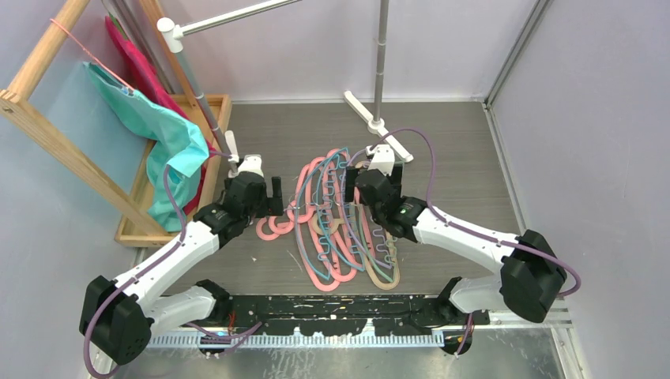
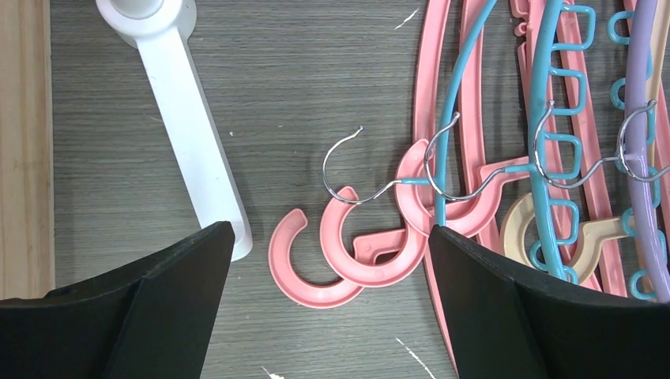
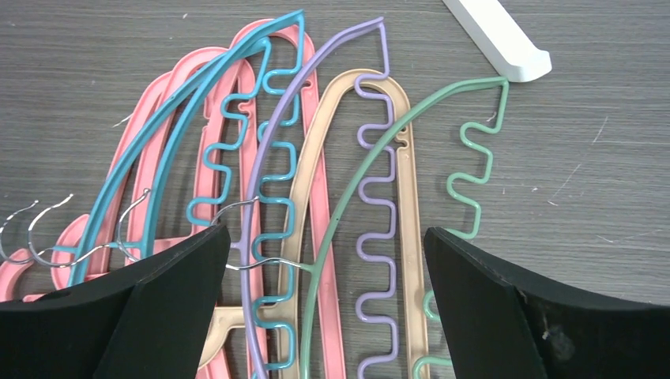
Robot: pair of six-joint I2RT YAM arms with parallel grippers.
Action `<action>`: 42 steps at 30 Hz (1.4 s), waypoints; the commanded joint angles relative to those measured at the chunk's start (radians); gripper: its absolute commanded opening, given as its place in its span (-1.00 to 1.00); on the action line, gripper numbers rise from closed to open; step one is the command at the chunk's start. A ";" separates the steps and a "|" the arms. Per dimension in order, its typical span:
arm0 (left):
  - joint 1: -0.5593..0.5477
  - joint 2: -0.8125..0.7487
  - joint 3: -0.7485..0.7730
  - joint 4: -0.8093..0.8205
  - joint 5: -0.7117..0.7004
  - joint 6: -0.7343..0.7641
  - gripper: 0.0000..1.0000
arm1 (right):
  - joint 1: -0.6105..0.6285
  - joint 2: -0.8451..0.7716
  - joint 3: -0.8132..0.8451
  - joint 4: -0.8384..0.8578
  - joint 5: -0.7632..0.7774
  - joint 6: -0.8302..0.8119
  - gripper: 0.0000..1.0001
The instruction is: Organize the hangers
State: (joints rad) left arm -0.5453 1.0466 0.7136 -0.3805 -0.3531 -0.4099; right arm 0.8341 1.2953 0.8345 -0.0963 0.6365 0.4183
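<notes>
Several hangers [image 1: 340, 225] lie in an overlapping pile on the grey floor between my two arms: pink, teal, lavender, beige and green. My left gripper [image 1: 274, 197] is open at the pile's left edge, above the pink hook tops [image 2: 312, 268] and thin metal hooks [image 2: 348, 170]; it holds nothing [image 2: 330, 230]. My right gripper [image 1: 353, 183] is open and empty over the pile's far right part [image 3: 325, 231]. Below it lie the green hanger [image 3: 466, 150], the lavender hanger [image 3: 316, 71], the beige hanger [image 3: 411, 205], a teal hanger [image 3: 182, 103] and pink ones [image 3: 158, 126].
A wooden frame rack [image 1: 47, 134] stands at the left with a teal cloth [image 1: 158, 134] and a red cloth [image 1: 134, 63]. A metal pole [image 1: 383, 47] with white feet [image 1: 379, 126] stands behind the pile. Another white foot [image 2: 190, 142] lies by my left gripper.
</notes>
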 commanded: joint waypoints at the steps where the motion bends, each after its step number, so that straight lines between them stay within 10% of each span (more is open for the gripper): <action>1: -0.004 -0.012 0.013 0.003 -0.028 0.006 0.96 | 0.005 0.005 0.036 -0.002 0.079 0.017 1.00; 12: -0.004 -0.013 -0.005 0.004 -0.043 0.004 0.96 | 0.005 -0.130 -0.147 0.172 -0.038 -0.140 0.99; 22: -0.004 -0.023 -0.023 -0.001 -0.055 -0.011 0.96 | 0.089 -0.112 -0.190 -0.044 -0.131 0.012 0.23; 42: -0.004 -0.027 -0.058 0.014 -0.059 -0.027 0.96 | 0.106 -0.041 -0.284 0.031 -0.238 0.071 -0.06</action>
State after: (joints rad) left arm -0.5453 1.0462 0.6609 -0.3950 -0.3904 -0.4309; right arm 0.9405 1.2270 0.5297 -0.1211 0.3973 0.4782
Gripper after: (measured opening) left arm 0.980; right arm 0.483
